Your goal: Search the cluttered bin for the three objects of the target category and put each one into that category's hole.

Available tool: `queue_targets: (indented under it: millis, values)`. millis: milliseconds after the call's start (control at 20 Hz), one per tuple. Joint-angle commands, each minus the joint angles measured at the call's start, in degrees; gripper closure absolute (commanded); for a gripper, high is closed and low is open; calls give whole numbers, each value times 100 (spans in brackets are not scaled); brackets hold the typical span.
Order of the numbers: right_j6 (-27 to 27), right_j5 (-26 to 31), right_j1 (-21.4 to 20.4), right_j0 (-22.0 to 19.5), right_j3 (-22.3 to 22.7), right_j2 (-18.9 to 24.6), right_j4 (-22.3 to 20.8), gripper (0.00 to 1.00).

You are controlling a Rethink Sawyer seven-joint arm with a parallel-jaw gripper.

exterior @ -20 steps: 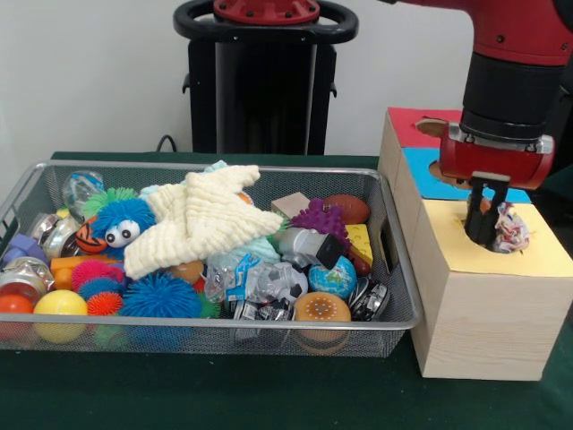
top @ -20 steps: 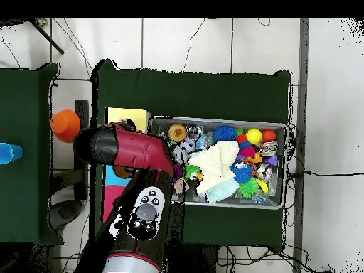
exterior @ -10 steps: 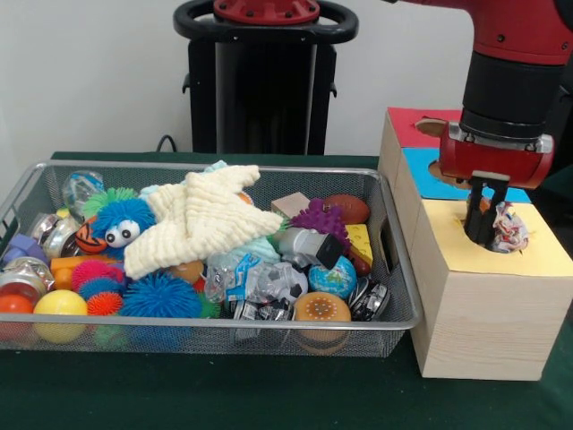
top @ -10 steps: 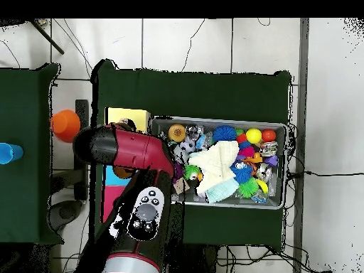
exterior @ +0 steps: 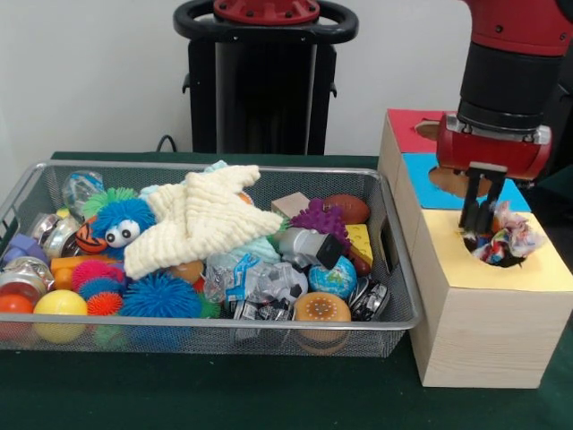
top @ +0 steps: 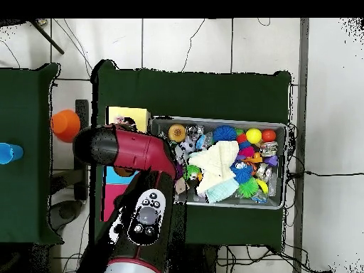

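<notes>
My hand (exterior: 481, 218) hangs on dark matt fingers under a glossy red plastic shell. Below it sits a crinkled, shiny foil-like ball (exterior: 503, 242) in the hole of the box (exterior: 483, 322), pale matt wood topped with smooth coloured paper. The basket (exterior: 224, 328) is fine grey wire mesh. Inside lie a ribbed cream cloth star (exterior: 201, 218), rubbery spiky balls (exterior: 161, 296) and a glossy yellow ball (exterior: 60, 305). Matt green cloth covers the counter (exterior: 224, 394).

A crumpled wrapper ball (exterior: 503, 242) plugs the yellow hole (exterior: 491, 255); my fingers hang right above.
</notes>
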Motion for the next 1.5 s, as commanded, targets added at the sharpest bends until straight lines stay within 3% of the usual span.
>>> queue_targets:
  millis: [50,150,800,1150,1500]
  values:
    - [405,1810,-537,-196,324,150,-416,100]
    - [413,1952,-600,-207,269,116,-470,100]
    - [510,1451,-433,-359,355,380,-547,100]
    - [642,656,-211,-392,337,577,-519,100]
    - [826,609,-41,-336,127,523,-491,100]
